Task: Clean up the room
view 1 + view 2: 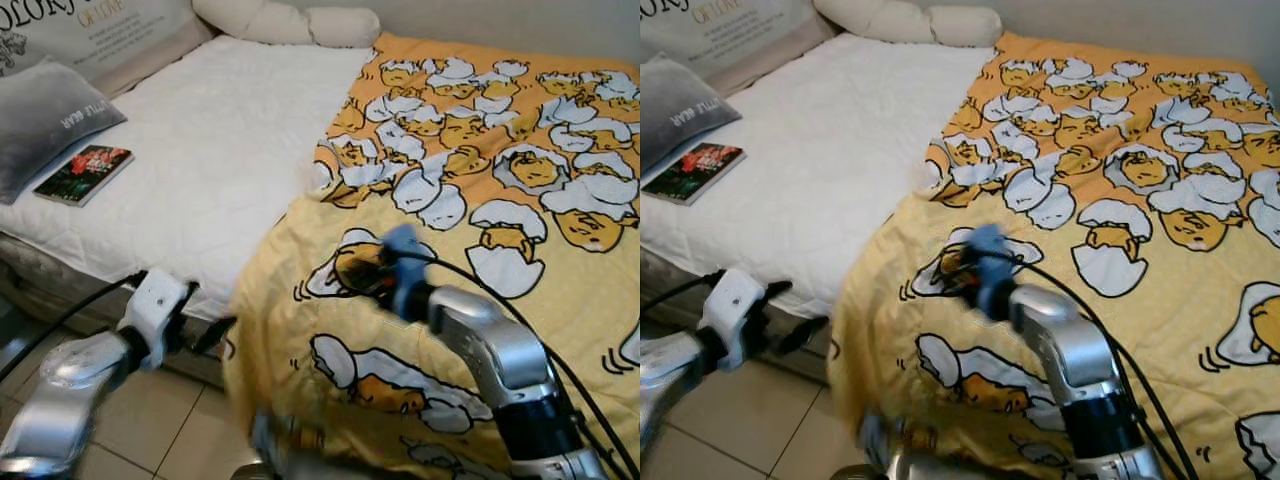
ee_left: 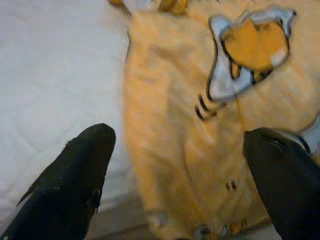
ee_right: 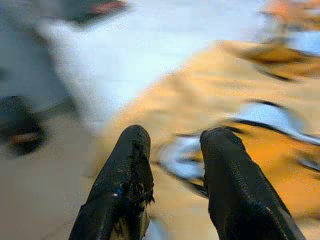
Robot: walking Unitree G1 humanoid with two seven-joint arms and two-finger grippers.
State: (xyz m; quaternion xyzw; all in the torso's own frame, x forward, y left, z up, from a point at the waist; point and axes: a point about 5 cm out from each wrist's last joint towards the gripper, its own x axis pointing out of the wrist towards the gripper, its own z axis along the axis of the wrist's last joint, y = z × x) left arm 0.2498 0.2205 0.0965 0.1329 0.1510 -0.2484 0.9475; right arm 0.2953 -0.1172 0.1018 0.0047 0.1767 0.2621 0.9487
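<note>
Down at the bed's near edge, over the tiled floor [image 1: 150, 420], the left gripper [image 2: 175, 165] hovers with its jaws spread wide and released, nothing between them. Straight ahead of those jaws hangs the yellow blanket [image 1: 480, 200], its draped corner spilling off the mattress toward the floor; to one side of the jaws lies the bare white mattress cover [image 1: 220, 150].

Over on the right, the right gripper [image 3: 172, 155] moves fast above the part of the blanket lying on the bed. Its jaws sit close together with a narrow gap, and despite the blur it can be seen that no cloth is pinched between them. The cartoon egg print runs directly ahead of those jaws.

The step in hand looks like making the bed: the blanket covers only the right half and sags off the edge. The next move probably calls for the left jaws to close on the blanket's near edge just ahead of them, then both arms drawing it flat across the bare mattress cover.

Farther beyond the left jaws, a book [image 1: 85, 175] lies on the mattress cover, just beside a grey pillow [image 1: 45, 125]. Farthest off, at the head of the bed, sit a printed pillow [image 1: 100, 35] and a cream bolster [image 1: 285, 22].
</note>
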